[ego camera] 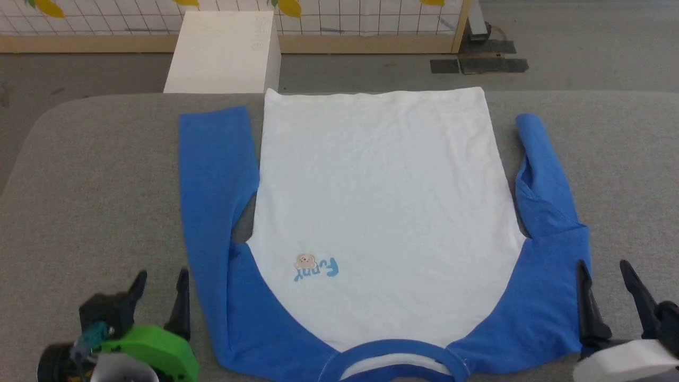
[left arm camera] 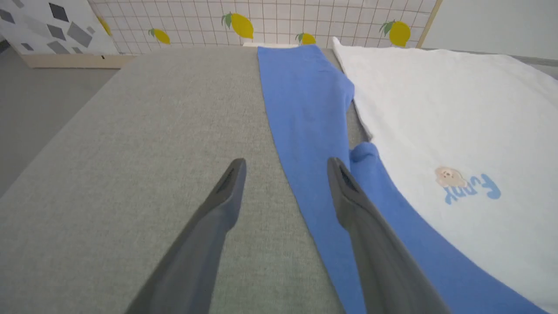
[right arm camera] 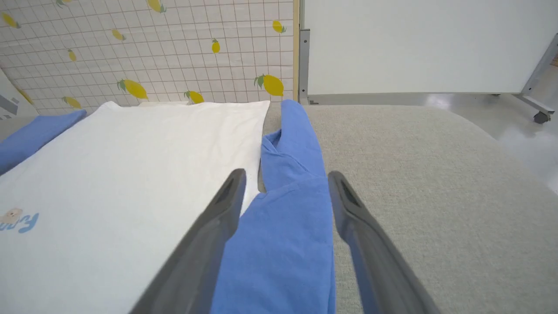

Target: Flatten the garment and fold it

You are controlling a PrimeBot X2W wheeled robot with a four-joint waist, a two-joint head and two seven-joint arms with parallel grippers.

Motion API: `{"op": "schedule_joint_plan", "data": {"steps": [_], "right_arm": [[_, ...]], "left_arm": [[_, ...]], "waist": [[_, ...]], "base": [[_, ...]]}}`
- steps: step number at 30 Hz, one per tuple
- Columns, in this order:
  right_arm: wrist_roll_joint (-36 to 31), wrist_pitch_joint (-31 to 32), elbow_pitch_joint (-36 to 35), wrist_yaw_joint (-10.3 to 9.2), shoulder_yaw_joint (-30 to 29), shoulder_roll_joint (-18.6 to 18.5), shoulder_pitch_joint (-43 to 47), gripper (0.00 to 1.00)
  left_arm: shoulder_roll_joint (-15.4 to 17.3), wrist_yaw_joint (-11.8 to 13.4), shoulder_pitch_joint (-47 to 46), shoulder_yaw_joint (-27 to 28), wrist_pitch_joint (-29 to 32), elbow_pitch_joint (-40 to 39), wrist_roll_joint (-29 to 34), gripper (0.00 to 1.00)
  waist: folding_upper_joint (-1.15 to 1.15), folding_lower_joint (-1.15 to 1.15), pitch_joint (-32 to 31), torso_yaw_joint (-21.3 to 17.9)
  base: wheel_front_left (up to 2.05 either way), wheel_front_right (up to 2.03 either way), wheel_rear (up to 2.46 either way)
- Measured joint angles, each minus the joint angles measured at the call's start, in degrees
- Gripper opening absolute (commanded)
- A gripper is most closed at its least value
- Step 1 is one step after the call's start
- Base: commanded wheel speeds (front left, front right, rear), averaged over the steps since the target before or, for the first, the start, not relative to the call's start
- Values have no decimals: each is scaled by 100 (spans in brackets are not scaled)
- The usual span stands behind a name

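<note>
The garment point(ego camera: 379, 212) lies spread flat on the grey table, its collar at the near edge and its white hem at the far side, with a small blue print on the chest. Both blue sleeves run along the white body; the right sleeve point(ego camera: 543, 180) is creased and bunched near the armpit. My left gripper point(ego camera: 162, 281) stands open just left of the left sleeve point(left arm camera: 305, 113), one finger over the sleeve's edge. Over the right shoulder of the garment point(right arm camera: 283, 226) my right gripper point(ego camera: 602, 273) is open, holding nothing.
A white rectangular box point(ego camera: 225, 50) stands on the floor beyond the table's far edge. The grey padded table point(ego camera: 90, 175) has bare room on both sides of the garment. A tiled partition with lemon prints point(ego camera: 339, 16) runs along the back.
</note>
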Motion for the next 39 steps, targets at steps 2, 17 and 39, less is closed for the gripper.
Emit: {"op": "schedule_joint_plan", "data": {"steps": [2,17,39], "right_arm": [[-113,-164,-24,1,162,1,-173,100],[-294,-487,-398,1,1155,0,-1678,100],[126,-914,-45,1,1512,0,-2244,100]], "left_arm": [[79,-88,-437,-18,-71,123,124,100],[1039,-1195,-4615,196,1127,1959,46,100],[1945,-201,-5310,1380,4315,2039,-1239,100]], "waist": [[0,0,90,-22],[0,1,1529,-351],[0,1,3179,-1484]], "base": [[0,0,0],[0,0,0],[0,0,0]]}}
